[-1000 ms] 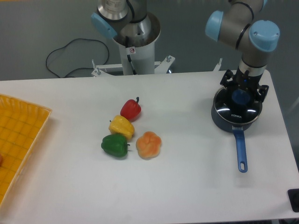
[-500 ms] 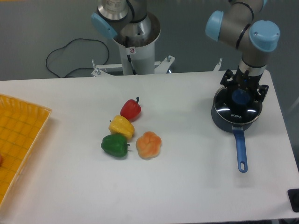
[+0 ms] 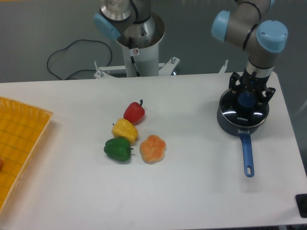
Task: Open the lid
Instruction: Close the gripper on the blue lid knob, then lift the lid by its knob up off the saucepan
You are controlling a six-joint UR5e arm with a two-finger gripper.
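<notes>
Over at the right end of the white table (image 3: 192,191) sits a dark blue saucepan (image 3: 244,139), its long handle pointing toward the near edge, and the lid (image 3: 242,114) is still seated on top of it: a round, dark glass disc with a metal rim catching the light, white "KONKA" lettering on its front, and a blue knob (image 3: 247,99) in the middle. The gripper (image 3: 249,96) hangs straight down over that knob, its black fingers (image 3: 233,91) on either side of it; whether they actually pinch it I cannot tell from here. Toward the middle lie a red pepper (image 3: 134,112), a yellow pepper (image 3: 124,129), a green pepper (image 3: 117,149) and an orange pepper (image 3: 153,148), clustered together. A yellow tray (image 3: 19,143) sits at the left edge.
</notes>
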